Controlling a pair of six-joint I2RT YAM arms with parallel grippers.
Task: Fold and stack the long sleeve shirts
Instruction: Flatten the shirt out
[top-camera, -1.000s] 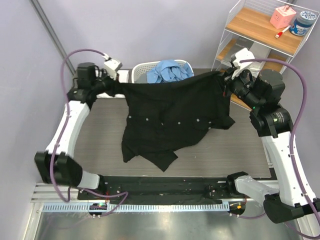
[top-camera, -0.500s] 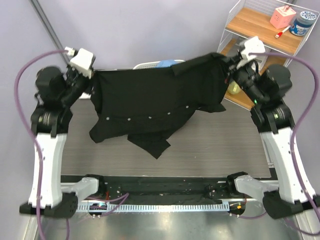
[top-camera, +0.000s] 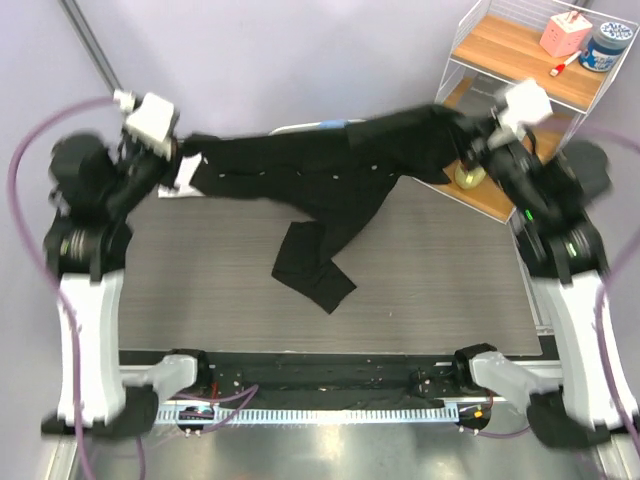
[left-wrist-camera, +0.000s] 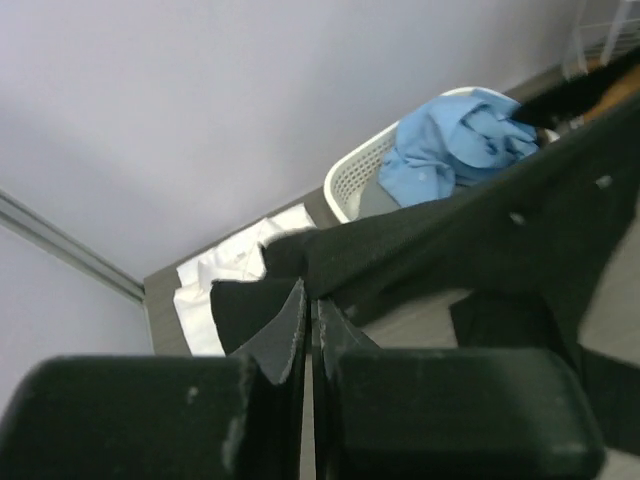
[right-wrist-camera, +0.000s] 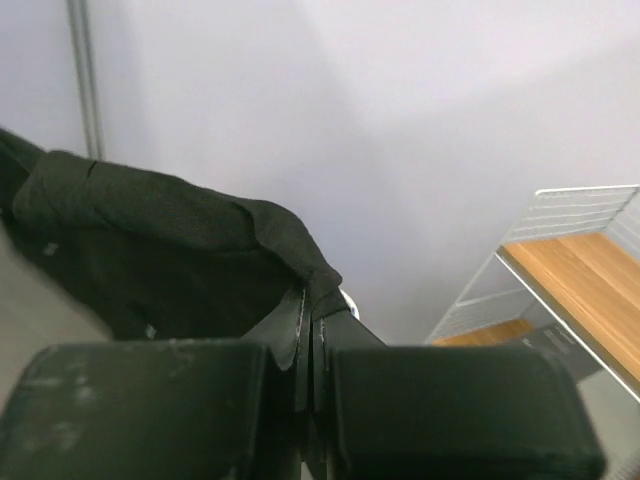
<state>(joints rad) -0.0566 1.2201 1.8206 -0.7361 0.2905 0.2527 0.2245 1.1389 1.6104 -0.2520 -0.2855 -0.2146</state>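
A large black long sleeve shirt (top-camera: 330, 160) with small white buttons hangs stretched in a band high over the table. My left gripper (top-camera: 183, 155) is shut on its left end, and my right gripper (top-camera: 470, 135) is shut on its right end. One part (top-camera: 310, 265) droops down to the table in the middle. In the left wrist view the gripper (left-wrist-camera: 308, 295) pinches black cloth (left-wrist-camera: 430, 240). The right wrist view shows that gripper (right-wrist-camera: 312, 300) clamped on a black fold (right-wrist-camera: 180, 225). A light blue shirt (left-wrist-camera: 450, 145) lies in the basket. A white shirt (left-wrist-camera: 225, 270) lies flat at the table's far left.
The white slatted basket (left-wrist-camera: 355, 180) stands at the back edge of the table, mostly hidden behind the black shirt in the top view. A wire rack with wooden shelves (top-camera: 520, 60) stands at the back right, close to my right arm, holding a pink box (top-camera: 565, 33) and a jar (top-camera: 607, 47).
Both arms rose and pulled apart. The black shirt went from draping over the table to a taut raised band, with one part still trailing down.
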